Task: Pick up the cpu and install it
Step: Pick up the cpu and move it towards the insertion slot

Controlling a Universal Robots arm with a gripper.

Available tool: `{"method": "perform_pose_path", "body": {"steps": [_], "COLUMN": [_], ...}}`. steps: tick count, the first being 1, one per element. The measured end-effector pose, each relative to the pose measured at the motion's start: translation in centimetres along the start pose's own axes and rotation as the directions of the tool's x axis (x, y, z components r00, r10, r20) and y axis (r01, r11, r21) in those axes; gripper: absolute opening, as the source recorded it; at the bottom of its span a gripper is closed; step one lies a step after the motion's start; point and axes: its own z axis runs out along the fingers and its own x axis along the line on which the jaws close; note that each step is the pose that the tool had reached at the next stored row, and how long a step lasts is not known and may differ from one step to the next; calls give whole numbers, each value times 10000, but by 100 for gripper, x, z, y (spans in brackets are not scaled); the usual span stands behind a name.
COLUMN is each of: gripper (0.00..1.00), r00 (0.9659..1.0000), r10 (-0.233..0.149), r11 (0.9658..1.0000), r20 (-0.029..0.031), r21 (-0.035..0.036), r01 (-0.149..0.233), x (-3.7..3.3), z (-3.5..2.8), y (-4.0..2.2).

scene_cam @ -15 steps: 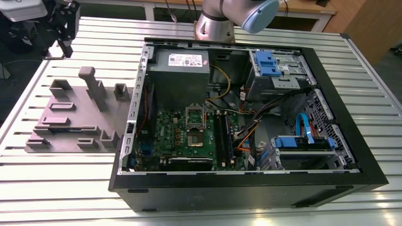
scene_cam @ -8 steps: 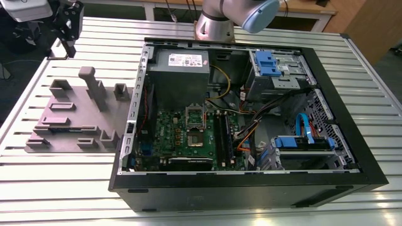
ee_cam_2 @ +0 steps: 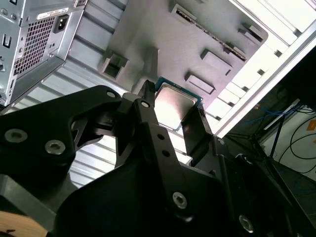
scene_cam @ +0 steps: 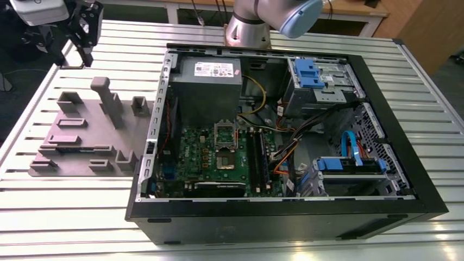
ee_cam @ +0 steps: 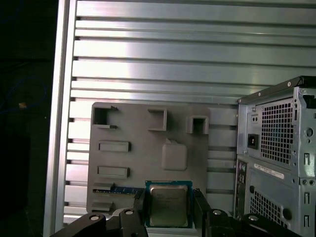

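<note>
The cpu is a small square chip with a shiny silver top and a thin blue-green rim. It sits between two black fingers, one on each side, and my gripper is shut on it. In the second wrist view the cpu shows clamped in the same gripper. In the exterior view the gripper hangs high over the table's far corner on that view's left, beyond the grey fixture plate. The green motherboard with its square socket lies inside the open computer case.
The grey fixture plate with raised blocks and slots lies on the slatted metal table, below the held chip. The case's rear wall with power inlet and vents stands beside it. The arm's base is behind the case.
</note>
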Motion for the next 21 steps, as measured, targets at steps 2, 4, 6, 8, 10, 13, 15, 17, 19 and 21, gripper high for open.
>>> {"method": "perform_pose_path", "body": {"steps": [2, 4, 6, 8, 10, 13, 15, 17, 19, 21], "gripper": [47, 47, 47, 47, 47, 47, 47, 47, 47, 47], "r00": [10000, 10000, 10000, 10000, 10000, 10000, 10000, 10000, 10000, 10000], "r10": [0, 0, 0, -1, 0, 0, 0, 0, 0, -1], "r11": [10000, 10000, 10000, 10000, 10000, 10000, 10000, 10000, 10000, 10000], "r20": [1, 0, 1, 1, 0, 0, 1, 1, 0, 1], "r21": [0, 0, 0, -1, 0, 0, 0, 0, 0, -1], "r01": [0, 0, 0, 1, 0, 0, 0, 0, 0, 1], "x": [-23, -46, -69, -92, -112, -142, -164, -184, -204, -221], "z": [0, -1, -1, -2, -3, -4, -4, -4, -5, -5], "y": [-1, -2, -2, -3, -3, -4, -5, -6, -6, -7]}}
